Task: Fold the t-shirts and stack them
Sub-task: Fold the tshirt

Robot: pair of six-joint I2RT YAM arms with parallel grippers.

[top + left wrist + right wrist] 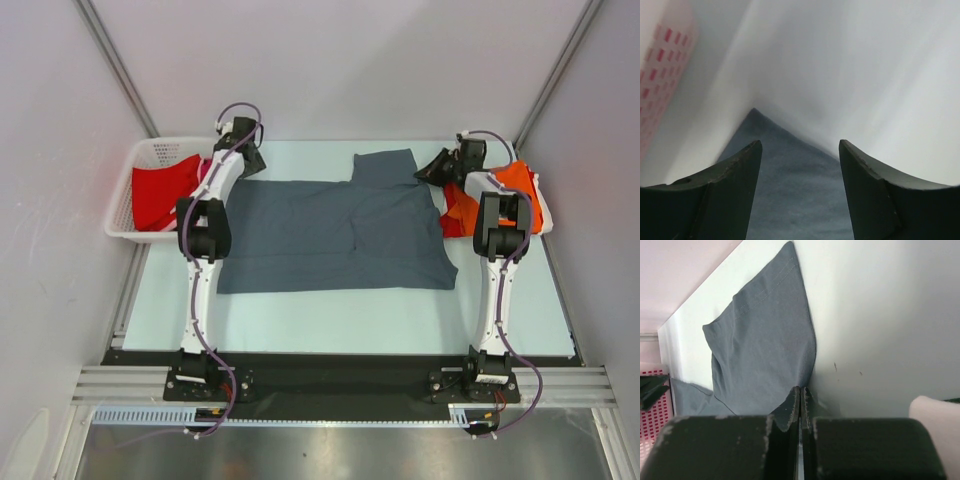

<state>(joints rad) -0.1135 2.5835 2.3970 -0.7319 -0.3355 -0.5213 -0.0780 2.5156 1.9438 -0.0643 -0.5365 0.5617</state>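
A dark slate-grey t-shirt (335, 235) lies spread flat across the middle of the table. My left gripper (245, 150) hangs over its far left corner. In the left wrist view that gripper (800, 145) is open, and the grey corner (790, 185) lies on the table below the gap, not held. My right gripper (435, 168) is at the shirt's far right edge, beside a sleeve (385, 165). The right wrist view shows it (800, 390) shut, with the grey cloth's (760, 350) edge running into the fingertips. An orange t-shirt (520, 185) lies under the right arm. A red t-shirt (160, 195) lies in the basket.
A white lattice basket (125, 215) stands at the table's left edge, close to my left gripper; its wall (660, 75) shows in the left wrist view. Pale walls close in at the back and both sides. Bare light-blue mat (330, 320) lies between the shirt and the arm bases.
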